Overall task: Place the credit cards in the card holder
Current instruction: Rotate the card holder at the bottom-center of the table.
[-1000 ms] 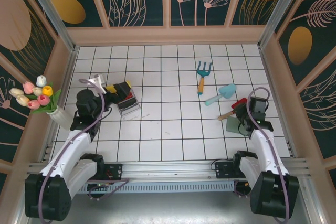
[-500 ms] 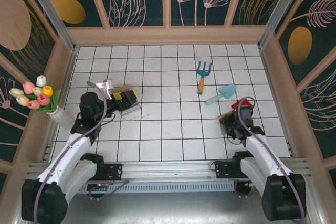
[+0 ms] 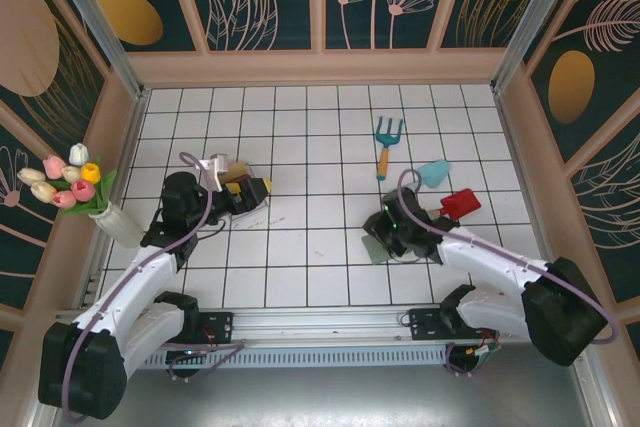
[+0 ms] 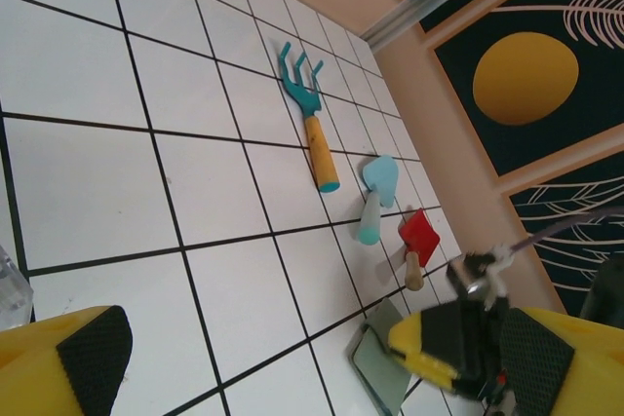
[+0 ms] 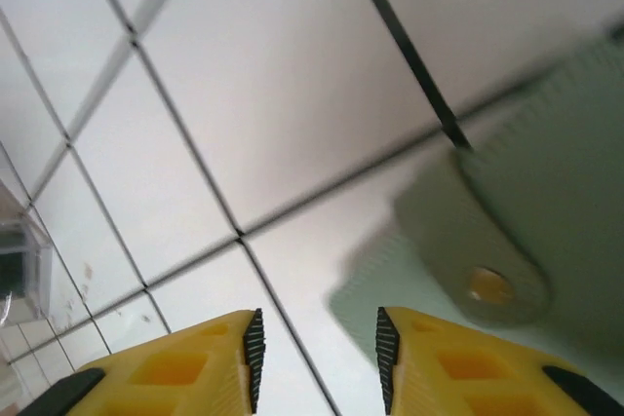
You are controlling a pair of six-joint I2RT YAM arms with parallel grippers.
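- Table (image 3: 320, 277): white tiles, black grout; carries everything below.
- My left pincer (image 3: 250, 190): spread wide with nothing in it, at the tray (image 4: 8, 291) on the left side.
- My right pincer (image 3: 386, 234): low over the near tiles right of centre. The pads stand a narrow gap apart with bare tile between them.
- Holder (image 3: 376, 250): grey-green, snap tab showing, at my right pincer's tip, just beside one finger.
- Rake (image 3: 386, 139): teal head, far right of centre.
- Trowel (image 3: 430, 174): teal, near the rake.
- Shovel (image 3: 458, 204): red, between trowel and holder.
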